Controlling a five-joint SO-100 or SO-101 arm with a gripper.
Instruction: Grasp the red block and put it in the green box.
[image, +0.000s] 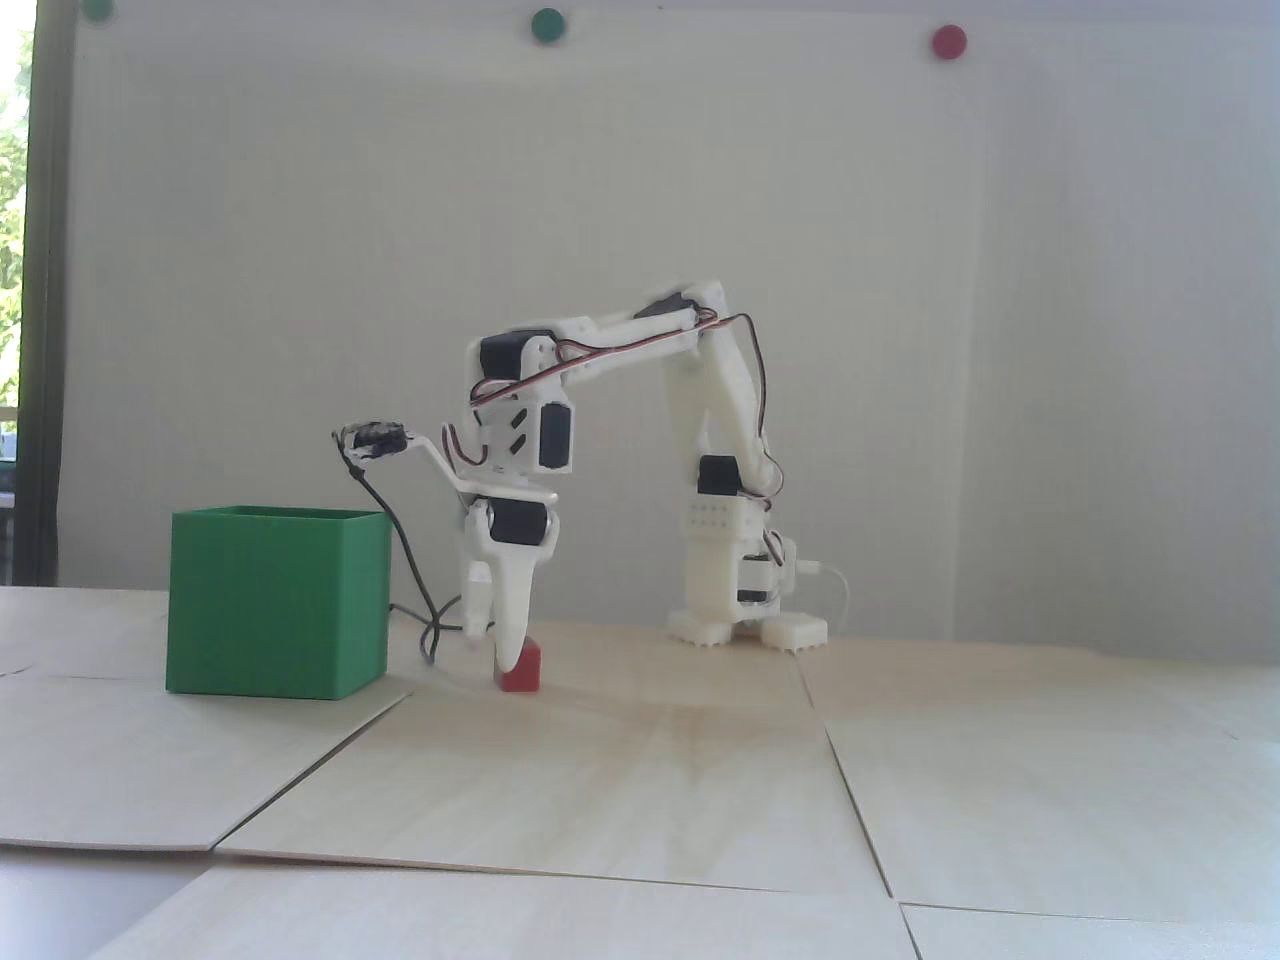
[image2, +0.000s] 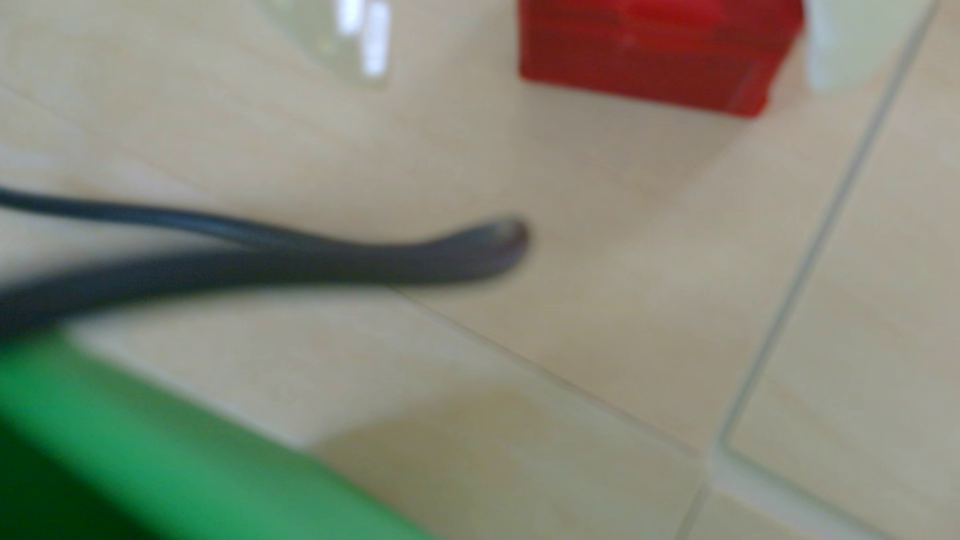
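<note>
The red block (image: 522, 670) sits on the wooden table just right of the green box (image: 275, 600). My gripper (image: 495, 650) points straight down over the block and is open. In the wrist view the red block (image2: 654, 52) lies between the jaws of the gripper (image2: 602, 52). The right finger (image2: 852, 46) is against its side. The left finger (image2: 343, 41) stands well apart from it. The green box's corner (image2: 130, 457) fills the lower left of the wrist view; only a dark bit of the inside of the box is visible.
A black cable (image2: 311, 254) hangs from the wrist camera and loops on the table (image: 640, 780) between box and block (image: 420, 610). The arm's white base (image: 745, 620) stands behind to the right. Coloured dots (image: 947, 42) are on the back wall.
</note>
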